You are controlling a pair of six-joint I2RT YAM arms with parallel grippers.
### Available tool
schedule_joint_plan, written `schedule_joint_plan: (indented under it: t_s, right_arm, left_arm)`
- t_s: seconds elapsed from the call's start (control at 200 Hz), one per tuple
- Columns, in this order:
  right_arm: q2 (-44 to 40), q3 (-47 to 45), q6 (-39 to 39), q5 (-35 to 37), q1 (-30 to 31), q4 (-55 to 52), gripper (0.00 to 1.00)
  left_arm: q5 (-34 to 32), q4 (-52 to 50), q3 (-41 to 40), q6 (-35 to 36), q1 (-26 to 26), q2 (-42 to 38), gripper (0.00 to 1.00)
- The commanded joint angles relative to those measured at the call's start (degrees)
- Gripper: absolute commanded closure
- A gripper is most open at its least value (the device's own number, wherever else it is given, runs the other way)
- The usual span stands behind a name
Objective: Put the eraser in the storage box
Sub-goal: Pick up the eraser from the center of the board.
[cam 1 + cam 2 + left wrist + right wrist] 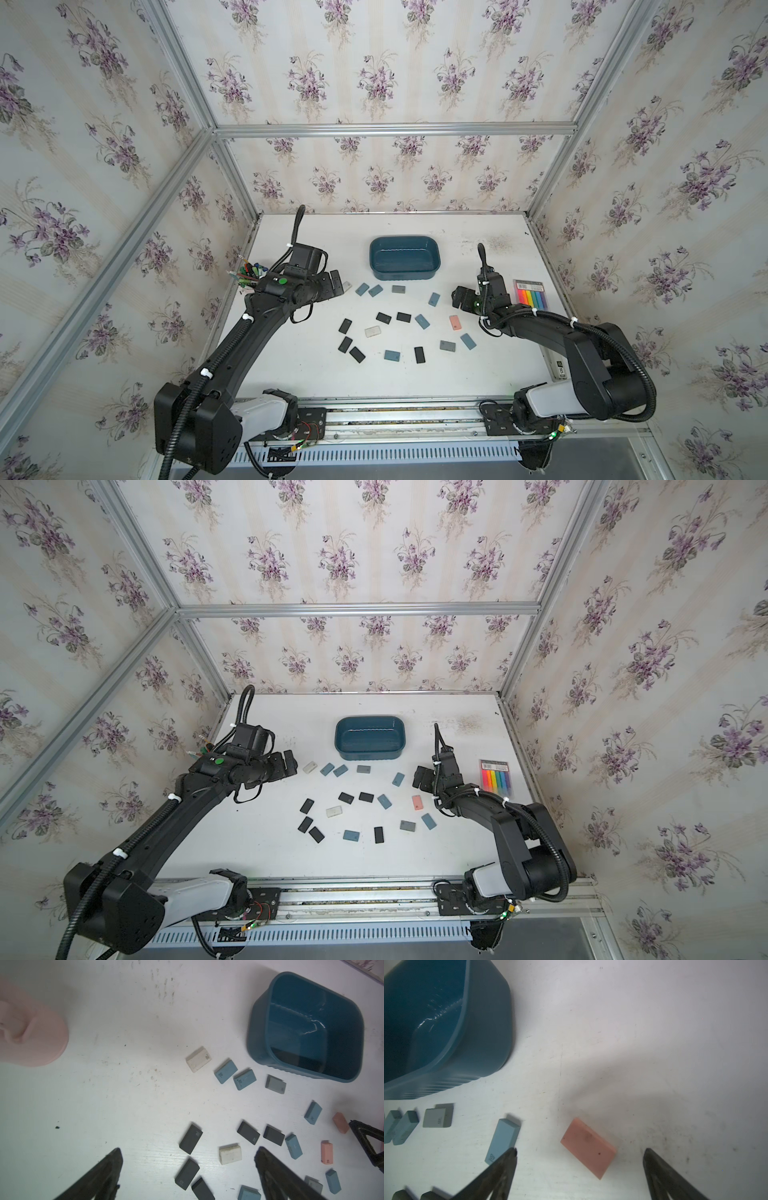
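at far left, behind the left arm, a pink pen cup (pixel 250 275) stuffed with pens. next, the left gripper (pixel 337 283), jaws spread wide, pinching nothing, just beside a white eraser (pixel 309 766). mid-table toward the back, the teal storage box (pixel 404 257), upright. in front of it, loose erasers (pixel 383 318) in black, blue, grey, white and pink, all out on the white table (pixel 291 365). further right, the right gripper (pixel 580 1150), jaws spread either side of a pink eraser (pixel 588 1147) lying flat on the table, touching neither. at far right, a pack of coloured highlighters (pixel 530 294).
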Motion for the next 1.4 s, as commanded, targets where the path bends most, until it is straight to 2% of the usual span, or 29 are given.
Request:
schedule_joint_plan:
  t_s: [0.0,0.23,0.35,0.525,0.919,1.129,1.394]
  right_arm:
    - [2.6,2.9,-1.8,2.8,1.7,-3.8,0.06]
    - [7.8,6.7,-2.7,2.0,2.7,-8.3,0.13]
    - [8.6,7.8,-2.5,1.6,3.2,-10.7,0.14]
    - [10.3,10.4,-3.4,0.0,3.4,-16.6,0.2]
    - [11.4,9.7,-3.8,-5.7,4.8,-21.8,0.3]
    - [11.8,9.4,-2.0,-6.3,7.9,-22.9,0.3]
    - [13.5,11.1,-2.8,-4.6,7.9,-24.8,0.32]
  left_arm:
    - [-4.1,-4.0,0.5,-2.3,0.0,0.6,0.0]
    - [-3.7,-7.4,3.0,-2.7,0.0,4.4,0.0]
    - [-4.5,-7.6,2.3,-2.7,0.0,3.5,0.0]
    - [-5.4,-7.3,1.7,-2.8,0.0,2.1,0.0]
    - [-4.8,-7.9,2.5,-2.1,0.0,2.7,0.0]
    - [-4.9,-7.9,2.5,-2.1,0.0,2.1,0.0]
    - [-4.3,-8.0,2.7,-1.8,0.2,2.2,0.0]
